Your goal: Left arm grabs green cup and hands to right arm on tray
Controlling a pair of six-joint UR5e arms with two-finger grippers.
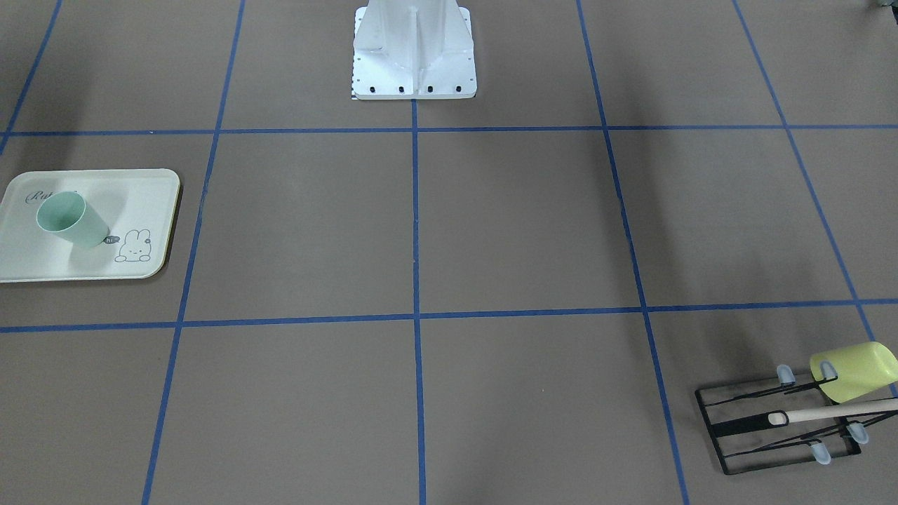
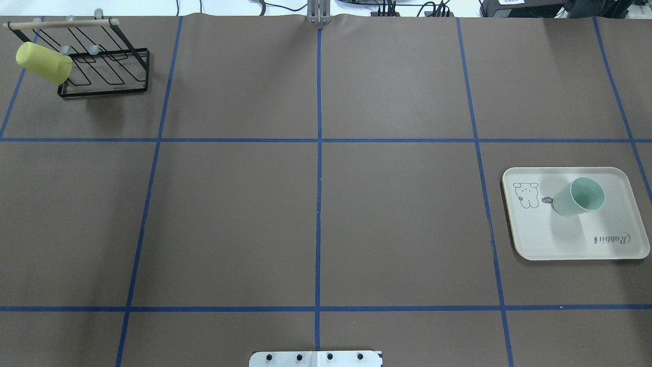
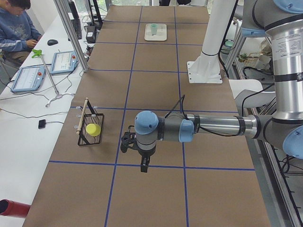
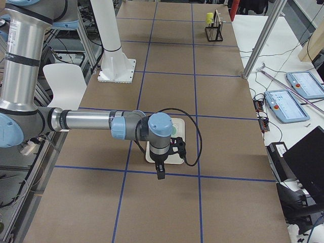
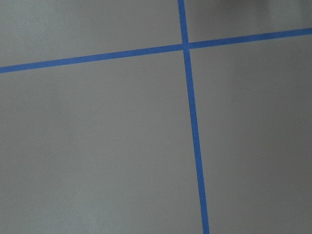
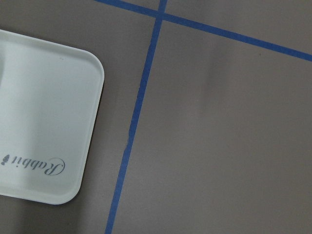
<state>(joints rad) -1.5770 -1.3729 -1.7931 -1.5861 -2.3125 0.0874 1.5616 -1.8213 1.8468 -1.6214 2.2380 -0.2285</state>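
The pale mint-green cup (image 1: pixel 70 219) stands open end up on the cream "Rabbit" tray (image 1: pixel 144 203), and no gripper touches it. Cup (image 2: pixel 578 197) and tray (image 2: pixel 560 239) lie at the right of the overhead view. A corner of the tray (image 6: pixel 44 112) shows in the right wrist view. My left gripper (image 3: pixel 144 166) shows only in the exterior left view, hanging over bare table far from the cup. My right gripper (image 4: pixel 161 173) shows only in the exterior right view, above the table beside the tray (image 4: pixel 180 132). I cannot tell whether either is open or shut.
A yellow-green cup (image 2: pixel 43 62) hangs on a black wire rack (image 2: pixel 109 69) with a wooden bar at the far left corner. The white robot base (image 1: pixel 414 56) stands at the table's middle edge. Blue tape lines grid the brown table. An operator sits beside the table.
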